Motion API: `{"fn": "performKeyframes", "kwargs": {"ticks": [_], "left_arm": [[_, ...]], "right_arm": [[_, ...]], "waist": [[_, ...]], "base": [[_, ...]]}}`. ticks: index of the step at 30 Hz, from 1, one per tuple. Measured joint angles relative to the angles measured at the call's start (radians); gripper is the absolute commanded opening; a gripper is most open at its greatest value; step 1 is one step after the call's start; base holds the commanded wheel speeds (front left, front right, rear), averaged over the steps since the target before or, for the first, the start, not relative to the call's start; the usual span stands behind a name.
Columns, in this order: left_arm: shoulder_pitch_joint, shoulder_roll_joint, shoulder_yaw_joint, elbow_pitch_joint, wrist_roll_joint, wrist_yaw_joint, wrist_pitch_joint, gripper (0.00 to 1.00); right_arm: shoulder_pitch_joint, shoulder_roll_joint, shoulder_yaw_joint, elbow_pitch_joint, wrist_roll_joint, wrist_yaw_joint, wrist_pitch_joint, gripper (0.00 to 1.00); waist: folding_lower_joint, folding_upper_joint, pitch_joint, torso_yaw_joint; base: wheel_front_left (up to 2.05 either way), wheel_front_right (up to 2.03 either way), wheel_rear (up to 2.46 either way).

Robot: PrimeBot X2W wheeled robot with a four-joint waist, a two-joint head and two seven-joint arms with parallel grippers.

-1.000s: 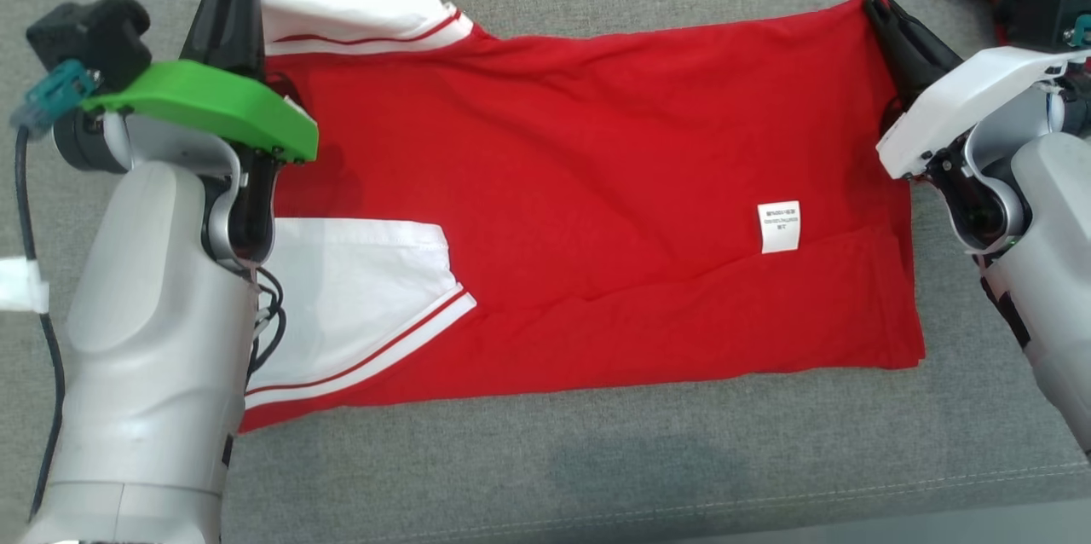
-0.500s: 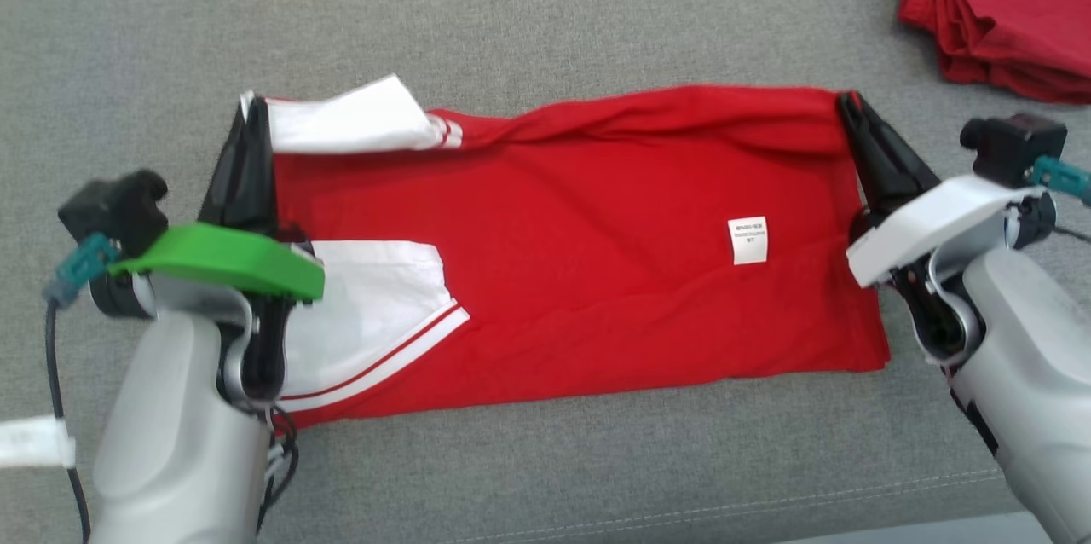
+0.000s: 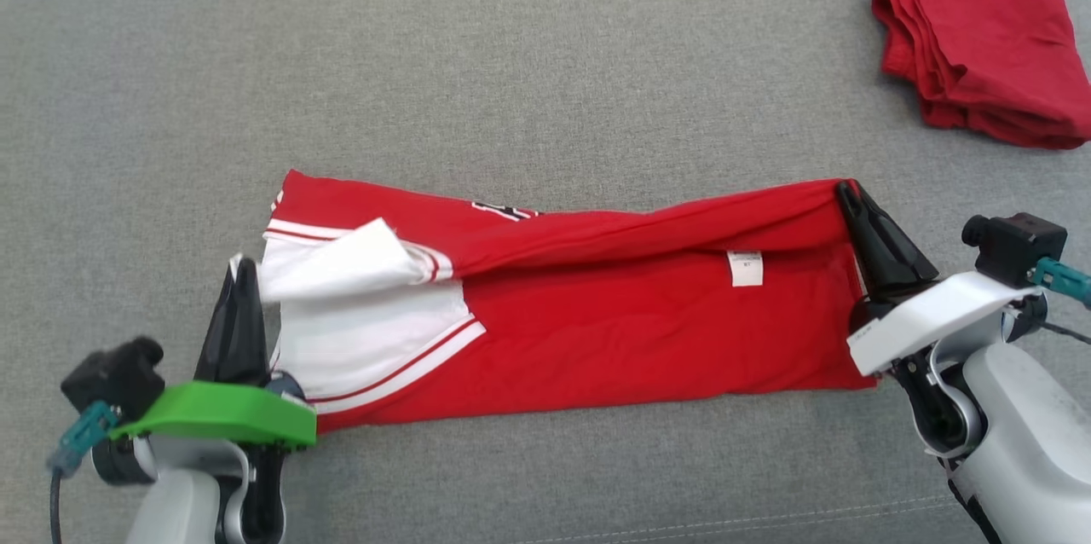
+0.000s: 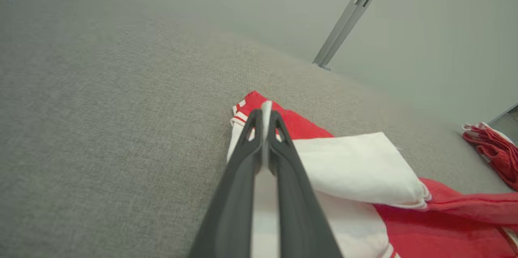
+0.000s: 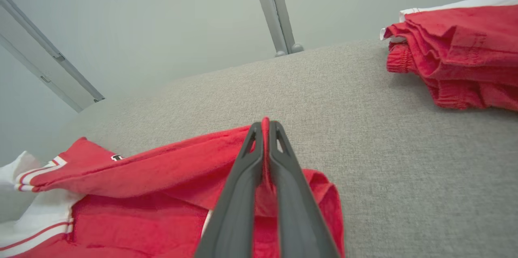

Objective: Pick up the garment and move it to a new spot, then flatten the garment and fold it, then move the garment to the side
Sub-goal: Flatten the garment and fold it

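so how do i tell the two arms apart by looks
Left gripper has a green cover, right gripper a white cover. Both have long dark tapered fingers, pale grey forearms, and a black camera block with a teal plug.

We are wearing a green cover (image 3: 222, 416) on our left wrist. Just ahead of it, our left gripper (image 3: 245, 264) is tapering into two long black fingers (image 4: 238, 193), slotted near the tips. Left of the green cover, a black camera block (image 3: 115, 373) is carrying a teal plug (image 3: 81, 433) and a dark cable (image 3: 54, 510). Behind it, a pale grey forearm (image 3: 183, 510) is showing. Far right of the green cover, we are showing a white cover (image 3: 929, 322), the matching right gripper (image 3: 845, 186), another black block (image 3: 1014, 245) and a teal connector (image 3: 1061, 278).
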Motion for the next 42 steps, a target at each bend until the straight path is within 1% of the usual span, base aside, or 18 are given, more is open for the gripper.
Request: {"fn": "performKeyframes", "kwargs": {"ticks": [4, 11, 16, 19, 20, 23, 24, 25, 27, 28, 31, 33, 34, 35, 36, 40, 42], "left_arm": [[0.062, -0.001, 0.001, -0.026, -0.011, 0.016, 0.000, 0.00], [0.125, 0.000, -0.002, -0.032, -0.014, 0.026, 0.021, 0.00], [0.153, 0.000, -0.004, -0.044, -0.025, 0.029, 0.038, 0.00], [0.169, 0.000, -0.005, -0.052, -0.030, 0.037, 0.054, 0.00], [0.171, 0.000, -0.004, -0.055, -0.033, 0.039, 0.055, 0.00], [0.172, 0.002, -0.001, -0.057, -0.041, 0.044, 0.063, 0.00], [0.173, 0.004, 0.000, -0.057, -0.045, 0.047, 0.068, 0.00], [0.174, 0.006, 0.001, -0.057, -0.047, 0.047, 0.072, 0.00], [0.176, 0.011, 0.004, -0.057, -0.051, 0.051, 0.079, 0.00], [0.177, 0.014, 0.005, -0.057, -0.053, 0.051, 0.082, 0.00], [0.186, 0.018, 0.007, -0.058, -0.056, 0.059, 0.091, 0.00], [0.191, 0.019, 0.009, -0.059, -0.059, 0.060, 0.102, 0.32], [0.194, 0.020, 0.011, -0.060, -0.062, 0.060, 0.103, 0.56], [0.198, 0.021, 0.012, -0.063, -0.063, 0.060, 0.104, 0.84], [0.203, 0.023, 0.016, -0.064, -0.064, 0.061, 0.104, 1.00], [0.217, 0.031, 0.036, -0.069, -0.066, 0.070, 0.113, 1.00], [0.232, 0.035, 0.044, -0.074, -0.073, 0.075, 0.116, 1.00]], "right_arm": [[0.042, 0.001, -0.005, -0.035, -0.033, 0.000, 0.000, 0.00], [0.111, 0.012, 0.008, -0.039, -0.058, 0.001, 0.000, 0.00], [0.143, 0.006, 0.012, -0.046, -0.114, 0.001, 0.000, 0.00], [0.156, -0.010, 0.017, -0.061, -0.169, 0.001, 0.000, 0.05], [0.160, -0.014, 0.017, -0.067, -0.182, 0.001, 0.000, 0.09], [0.176, -0.031, 0.030, -0.073, -0.232, 0.002, 0.000, 0.29], [0.180, -0.035, 0.035, -0.073, -0.249, 0.002, 0.000, 0.40], [0.186, -0.038, 0.038, -0.074, -0.264, 0.004, 0.000, 0.48], [0.195, -0.039, 0.044, -0.074, -0.291, 0.004, 0.000, 0.89], [0.197, -0.039, 0.049, -0.075, -0.302, 0.005, 0.000, 1.00], [0.206, -0.047, 0.065, -0.075, -0.331, 0.010, 0.000, 1.00], [0.226, -0.053, 0.071, -0.073, -0.347, 0.010, 0.000, 1.00], [0.237, -0.056, 0.072, -0.072, -0.350, 0.010, 0.000, 1.00], [0.248, -0.057, 0.070, -0.071, -0.350, 0.010, 0.000, 1.00], [0.257, -0.057, 0.068, -0.071, -0.350, 0.010, 0.000, 1.00], [0.282, -0.058, 0.047, -0.071, -0.350, 0.010, 0.000, 1.00], [0.296, -0.060, 0.017, -0.075, -0.349, 0.010, 0.000, 1.00]], "waist": [[0.0000, 0.0000, -0.010, 0.002], [0.0000, 0.0000, -0.020, -0.016], [0.0000, 0.0000, -0.025, -0.033], [0.0000, 0.0000, -0.028, -0.040], [0.0000, 0.0000, -0.029, -0.040], [0.0000, 0.0000, -0.030, -0.043], [0.0000, 0.0000, -0.030, -0.043], [0.0000, 0.0000, -0.031, -0.044], [0.0000, 0.0000, -0.033, -0.046], [0.0000, 0.0000, -0.034, -0.047], [0.0000, 0.0000, -0.037, -0.051], [0.0000, 0.0000, -0.038, -0.053], [0.0000, 0.0000, -0.039, -0.054], [0.0000, 0.0000, -0.040, -0.054], [0.0000, 0.0000, -0.040, -0.055], [0.0000, 0.0000, -0.042, -0.058], [0.0000, 0.0000, -0.044, -0.060]], "base": [[0.00, 0.00, 0.00], [0.00, 0.00, 0.00], [0.00, 0.00, 0.00], [0.00, 0.00, 0.00], [0.00, 0.00, 0.00], [0.00, 0.00, 0.00], [0.00, 0.00, 0.00], [0.00, 0.00, 0.00], [0.00, 0.00, 0.00], [0.00, 0.00, 0.00], [0.00, 0.00, 0.00], [0.00, 0.00, 0.00], [0.00, 0.00, 0.00], [0.00, 0.00, 0.00], [0.00, 0.00, 0.00], [0.00, 0.00, 0.00], [0.00, 0.00, 0.00]]}}
